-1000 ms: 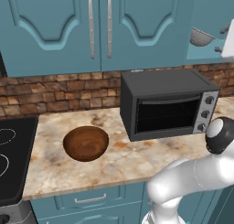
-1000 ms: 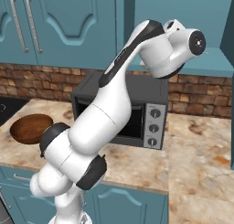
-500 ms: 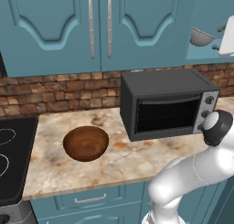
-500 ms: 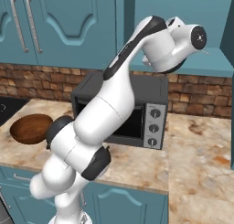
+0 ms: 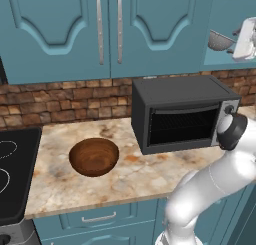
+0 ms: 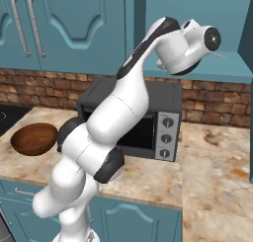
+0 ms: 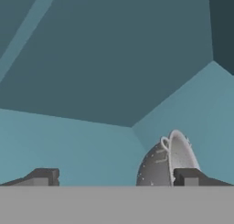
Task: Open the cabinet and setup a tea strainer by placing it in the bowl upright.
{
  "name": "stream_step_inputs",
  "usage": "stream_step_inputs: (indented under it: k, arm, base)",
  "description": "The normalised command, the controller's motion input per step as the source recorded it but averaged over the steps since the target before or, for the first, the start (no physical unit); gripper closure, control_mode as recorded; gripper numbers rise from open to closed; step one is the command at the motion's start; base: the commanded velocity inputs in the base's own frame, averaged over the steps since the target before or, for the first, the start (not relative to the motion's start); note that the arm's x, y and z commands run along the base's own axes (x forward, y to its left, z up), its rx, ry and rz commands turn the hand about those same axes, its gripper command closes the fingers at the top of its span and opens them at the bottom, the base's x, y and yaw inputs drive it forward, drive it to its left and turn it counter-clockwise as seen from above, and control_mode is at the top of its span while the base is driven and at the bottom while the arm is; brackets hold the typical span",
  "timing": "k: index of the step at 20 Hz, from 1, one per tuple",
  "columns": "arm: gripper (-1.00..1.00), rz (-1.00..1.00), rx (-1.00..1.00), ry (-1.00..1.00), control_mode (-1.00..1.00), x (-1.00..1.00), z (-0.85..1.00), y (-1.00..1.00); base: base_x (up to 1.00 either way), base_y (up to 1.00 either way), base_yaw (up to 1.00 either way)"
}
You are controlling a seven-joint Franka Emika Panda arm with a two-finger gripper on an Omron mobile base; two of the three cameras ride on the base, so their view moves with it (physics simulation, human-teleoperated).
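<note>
The single-door teal cabinet (image 5: 227, 9) stands open at the upper right, and its inside (image 7: 114, 58) shows in the hand view. On its shelf the silvery perforated tea strainer (image 5: 220, 40) lies tipped on its side. My gripper (image 5: 237, 42) reaches in just right of it. In the hand view the gripper (image 7: 116, 177) is open, its fingertips (image 7: 43, 176) wide apart. The strainer (image 7: 165, 166) sits close in front, by the right tip and not held. The brown wooden bowl (image 5: 94, 156) rests on the counter left of the toaster oven; it also shows as bowl (image 6: 33, 139).
A black toaster oven (image 5: 182, 114) stands on the marble counter (image 5: 125, 179) right below the open cabinet. A two-door teal cabinet (image 5: 107, 29) hangs to the left. A black stovetop (image 5: 12, 174) lies at the far left. The open door's edge (image 6: 245, 33) is at the right.
My hand has edged slightly further into the cabinet toward the strainer, and the arm's elbow has risen a little. The strainer and the bowl have not moved.
</note>
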Motion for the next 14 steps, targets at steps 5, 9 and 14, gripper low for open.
stream_step_inputs:
  k: [5, 9, 14]
  arm:
    - [-1.00, 0.00, 0.00, 0.05, -1.00, 0.30, 0.00, -0.24]
    - [-1.00, -0.04, -0.03, 0.05, -1.00, 0.35, 0.00, -0.32]
    - [-1.00, -0.05, -0.03, 0.03, -1.00, 0.24, 0.00, -0.46]
  base:
    - [0.00, 0.00, 0.00]
    - [0.00, 0.00, 0.00]
    - [0.00, 0.00, 0.00]
